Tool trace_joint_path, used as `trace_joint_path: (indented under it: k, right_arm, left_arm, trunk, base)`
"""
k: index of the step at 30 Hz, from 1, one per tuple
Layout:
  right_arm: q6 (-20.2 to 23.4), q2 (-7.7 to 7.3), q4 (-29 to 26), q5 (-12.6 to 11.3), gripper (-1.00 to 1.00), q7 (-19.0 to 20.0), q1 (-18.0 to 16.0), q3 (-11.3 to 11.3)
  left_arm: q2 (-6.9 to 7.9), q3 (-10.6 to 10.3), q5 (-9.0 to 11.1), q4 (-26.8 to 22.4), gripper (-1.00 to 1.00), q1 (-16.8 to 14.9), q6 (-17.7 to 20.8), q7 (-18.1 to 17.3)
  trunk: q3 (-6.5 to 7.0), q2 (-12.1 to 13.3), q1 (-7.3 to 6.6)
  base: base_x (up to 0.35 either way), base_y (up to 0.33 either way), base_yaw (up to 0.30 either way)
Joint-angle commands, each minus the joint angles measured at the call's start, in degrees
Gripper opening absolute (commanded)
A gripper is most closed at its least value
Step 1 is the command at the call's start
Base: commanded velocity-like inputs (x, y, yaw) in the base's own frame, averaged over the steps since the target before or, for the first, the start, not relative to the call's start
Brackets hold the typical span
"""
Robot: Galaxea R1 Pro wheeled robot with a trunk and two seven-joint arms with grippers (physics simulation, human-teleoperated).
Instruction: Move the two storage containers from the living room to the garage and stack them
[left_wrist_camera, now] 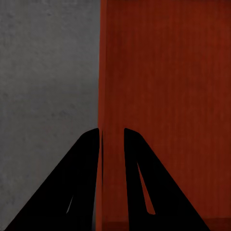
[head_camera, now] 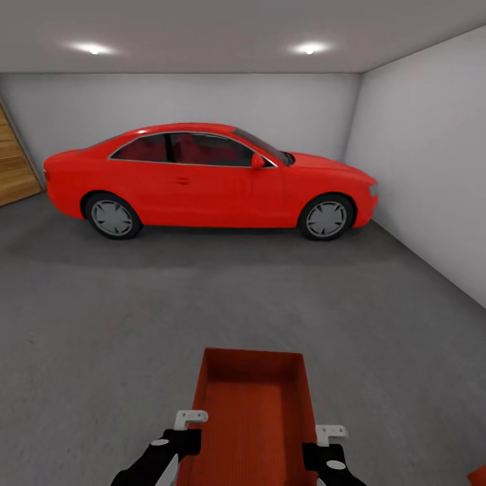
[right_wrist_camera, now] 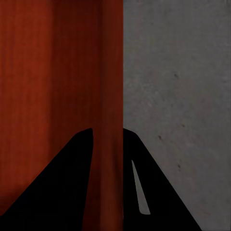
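You're in the garage, and you've got one storage container (head_camera: 251,418) held low right in front of you, long side pointing away toward the red car (head_camera: 209,177). Left pincer (head_camera: 177,451) sits on its left wall and right pincer (head_camera: 322,457) on its right wall, both at the end of the bin closest to you.

In the left wrist view, the left pincer (left_wrist_camera: 112,139) is narrowed onto the container (left_wrist_camera: 163,96) wall, one finger outside over the floor (left_wrist_camera: 48,96) and one inside the bin. Same on the other side: the right pincer (right_wrist_camera: 107,139) is clamped on the wall of the container (right_wrist_camera: 57,86), with one finger over the grey floor (right_wrist_camera: 178,96). So both are holding the bin by its side walls.

There's a wide stretch of bare dark grey floor (head_camera: 101,324) between the far rim of the bin and the car, and it's open on both sides. The white wall (head_camera: 432,169) closes things off on your right, well apart from the bin. A wooden door (head_camera: 13,162) shows at the far left edge.

Count: one container in your grip, plus a small orange-red corner (head_camera: 478,475) at the bottom right edge, too cropped to tell what it is. One car, two ceiling lights (head_camera: 94,48).
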Motion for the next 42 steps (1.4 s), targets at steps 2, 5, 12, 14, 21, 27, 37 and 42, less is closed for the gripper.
trace_joint_path:
  k: [2, 5, 12, 14, 21, 27, 37, 42]
  right_arm:
    - [-0.2, -0.86, -0.1, 0.5, -1.0, -0.9, -0.1, -0.2]
    - [-0.2, -0.85, -0.1, 0.5, -1.0, -0.9, -0.1, -0.2]
    - [-0.2, -0.83, -0.1, 0.5, -1.0, -0.9, -0.1, -0.2]
    - [-0.2, -0.85, -0.1, 0.5, -1.0, -0.9, -0.1, -0.2]
    - [-0.2, -0.87, -0.1, 0.5, -1.0, -0.9, -0.1, -0.2]
    - [-0.2, -0.87, -0.1, 0.5, -1.0, -0.9, -0.1, -0.2]
    - [-0.2, -0.87, -0.1, 0.5, -1.0, -0.9, -0.1, -0.2]
    - [-0.2, -0.71, -0.1, 0.5, -1.0, -1.0, -0.1, -0.2]
  left_arm:
    - [0.35, 0.3, -0.9, 0.0, -1.0, 0.0, 0.4, 0.5]
    - [0.35, 0.3, -0.8, -0.1, -1.0, 0.0, 0.4, 0.5]
    - [0.35, 0.4, -0.9, -0.1, -1.0, 0.0, 0.0, 0.5]
    - [0.35, 0.4, -0.9, -0.2, -1.0, 0.0, -0.1, 0.5]
    - [0.35, 0.4, -0.9, -0.2, -1.0, 0.0, -0.1, 0.5]
    - [0.35, 0.3, -0.9, -0.2, -1.0, 0.0, 0.0, 0.5]
    - [0.35, 0.3, -0.9, -0.1, -1.0, 0.0, 0.3, 0.5]
    - [0.35, 0.3, -0.9, -0.2, -1.0, 0.0, 0.1, 0.5]
  trunk:
    - [-0.09, -0.1, 0.05]
    - [-0.09, -0.1, 0.05]
    - [-0.09, -0.1, 0.05]
    - [-0.09, -0.1, 0.05]
    - [-0.09, -0.1, 0.05]
    - [-0.09, -0.1, 0.05]
    - [-0.09, -0.1, 0.05]
    - [-0.09, -0.1, 0.05]
  base:
    - [0.322, 0.0, 0.0]
    - [0.322, 0.0, 0.0]
    - [0.286, 0.0, 0.0]
    - [0.07, 0.0, 0.0]
    - [0.012, 0.0, 0.0]
    - [0.01, 0.0, 0.0]
    - [0.276, 0.069, 0.0]
    - [0.289, 0.042, -0.126]
